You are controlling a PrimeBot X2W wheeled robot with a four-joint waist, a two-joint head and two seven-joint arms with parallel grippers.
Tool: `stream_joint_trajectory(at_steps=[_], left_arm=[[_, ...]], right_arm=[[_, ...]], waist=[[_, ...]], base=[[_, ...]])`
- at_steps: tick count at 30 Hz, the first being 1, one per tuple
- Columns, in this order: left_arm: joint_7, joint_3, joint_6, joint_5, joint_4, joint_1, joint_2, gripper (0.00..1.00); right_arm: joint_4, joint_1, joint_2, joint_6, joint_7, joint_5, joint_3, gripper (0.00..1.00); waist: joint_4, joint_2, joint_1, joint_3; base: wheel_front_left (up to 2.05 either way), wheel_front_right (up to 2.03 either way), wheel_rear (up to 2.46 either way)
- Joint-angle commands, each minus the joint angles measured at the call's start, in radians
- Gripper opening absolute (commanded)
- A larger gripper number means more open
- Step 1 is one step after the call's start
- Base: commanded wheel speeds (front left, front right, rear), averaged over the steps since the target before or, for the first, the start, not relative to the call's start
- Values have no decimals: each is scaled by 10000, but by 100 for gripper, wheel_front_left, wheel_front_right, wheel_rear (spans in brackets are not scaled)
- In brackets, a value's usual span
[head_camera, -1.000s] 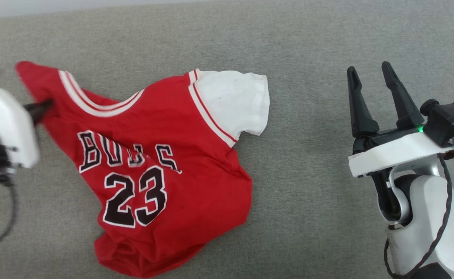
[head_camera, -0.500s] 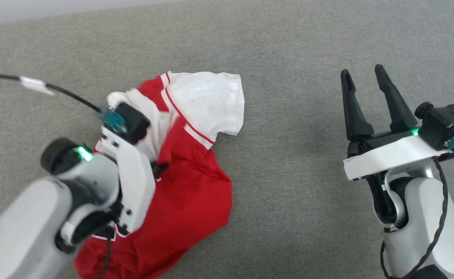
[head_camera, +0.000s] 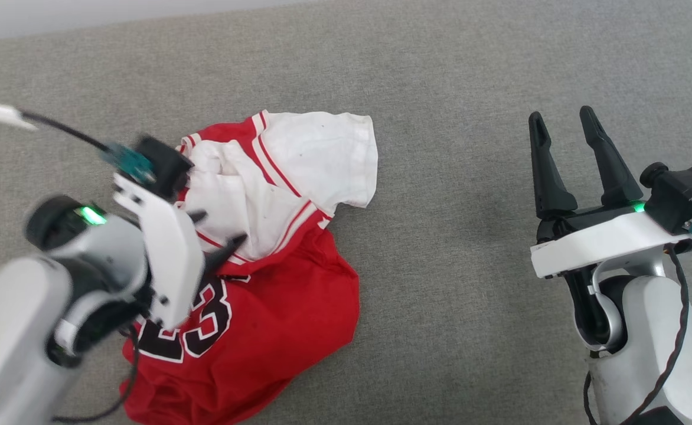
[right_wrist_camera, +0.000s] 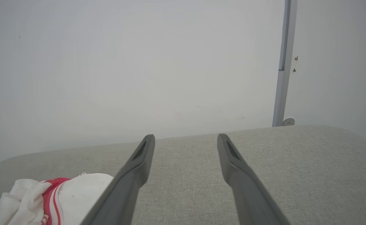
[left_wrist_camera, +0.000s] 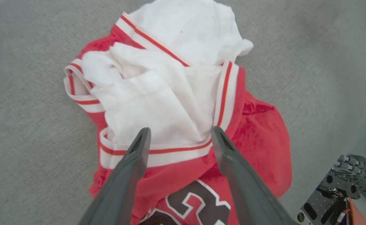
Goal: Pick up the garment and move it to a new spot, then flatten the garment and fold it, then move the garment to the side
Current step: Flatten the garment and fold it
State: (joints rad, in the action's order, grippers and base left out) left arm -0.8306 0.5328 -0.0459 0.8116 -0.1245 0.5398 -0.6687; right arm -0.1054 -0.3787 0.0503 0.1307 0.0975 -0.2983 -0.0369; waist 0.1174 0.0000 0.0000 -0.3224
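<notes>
Garment point(head_camera: 287, 307) lies bunched on grey fabric surface point(head_camera: 440, 71), toward eight o'clock in the head view — white sleeves point(head_camera: 322, 147) heaped at its twelve o'clock end, number print point(head_camera: 204, 330) at six. Left gripper point(head_camera: 219, 231) hovers over the sleeves, fingers spread, holding nothing. Right gripper point(head_camera: 561, 121) sits at three o'clock — fingers wide, well apart from the cloth.

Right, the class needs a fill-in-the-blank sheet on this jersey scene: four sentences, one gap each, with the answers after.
1. The crumpled jersey is mainly ___ with white sleeves.
2. It lies on a ___ fabric surface.
3. The left gripper is above the jersey with ___ fingers.
4. The right gripper stands apart from the jersey and holds ___.

Missing words: red; grey; open; nothing.
</notes>
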Motion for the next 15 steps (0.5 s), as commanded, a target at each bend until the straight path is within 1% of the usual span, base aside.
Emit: stream_joint_trajectory(at_steps=[1, 4, 7, 10, 15], left_arm=[[-165, -166, 120, 187, -141, 213, -85, 100], [-642, -463, 382, 291, -361, 706, -356, 100], [-1078, -595, 535, 295, -245, 1245, -452, 100], [-1427, -610, 601, 309, 163, 1734, -411, 100], [-1684, -358, 471, 222, 960, 2239, -168, 100]], right_arm=[[-12, 70, 3, 1, 49, 7, 3, 100], [2, -27, 3, 1, 9, 2, -14, 100], [41, -166, 3, 1, 0, -9, -55, 100], [67, -245, 3, 1, -10, -36, -112, 100], [125, -411, 3, 1, -8, -34, -195, 100]], waist=[[-48, 0, 0, 40], [-94, 0, 0, 43], [-106, 0, 0, 4], [-58, 0, 0, -84], [82, 0, 0, -274]], base=[[0, 0, 0], [0, 0, 0], [0, 0, 0], [0, 0, 0], [0, 0, 0]])
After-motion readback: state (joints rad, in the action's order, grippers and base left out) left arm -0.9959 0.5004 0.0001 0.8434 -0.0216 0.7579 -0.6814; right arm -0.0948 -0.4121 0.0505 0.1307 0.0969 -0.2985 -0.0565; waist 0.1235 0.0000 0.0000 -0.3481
